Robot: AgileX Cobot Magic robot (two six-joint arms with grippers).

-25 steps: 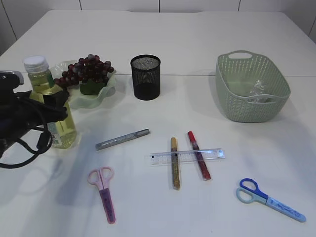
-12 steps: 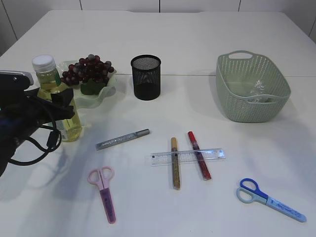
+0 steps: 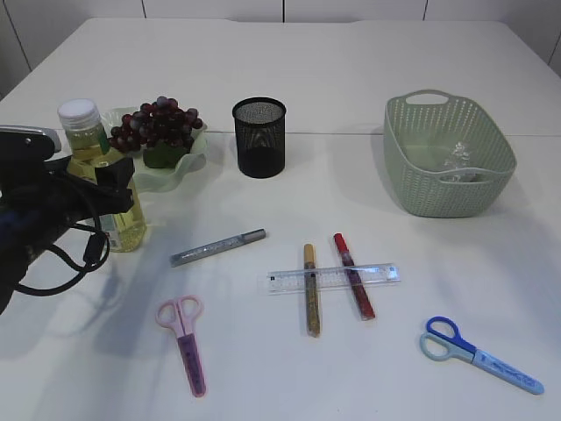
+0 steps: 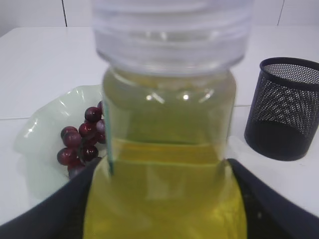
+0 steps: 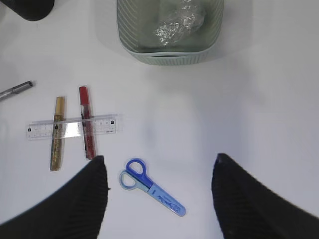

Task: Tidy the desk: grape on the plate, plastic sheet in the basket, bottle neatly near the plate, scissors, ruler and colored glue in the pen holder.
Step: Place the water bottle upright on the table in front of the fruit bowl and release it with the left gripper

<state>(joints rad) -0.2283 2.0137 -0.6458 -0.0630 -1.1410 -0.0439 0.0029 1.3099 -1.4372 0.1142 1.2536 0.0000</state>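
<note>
Nearest the front edge of the white table point(image 3: 351, 70) lie the pink scissors point(image 3: 182, 338) and, toward the front right corner, the blue scissors point(image 3: 478, 353). Just behind them the clear ruler point(image 3: 333, 278) rests across a gold glue pen point(image 3: 310, 289) and a red glue pen point(image 3: 352, 275), with a silver glue pen point(image 3: 216, 247) to their left.

At the left edge the left gripper point(image 3: 110, 189) has its fingers either side of the bottle point(image 3: 101, 175), which stands upright: clear plastic, yellow liquid, white cap. Whether the fingers press it or stand just clear cannot be told.

Further back sit the green plate point(image 3: 188, 158) carrying the grapes point(image 3: 153, 123), the black mesh pen holder point(image 3: 259, 137), and the basket point(image 3: 447, 158) at the right.

The right gripper point(image 5: 159, 199), unseen from the exterior camera, hangs wide open and empty; its view alone shows the crumpled plastic sheet point(image 5: 179, 20) clearly.
</note>
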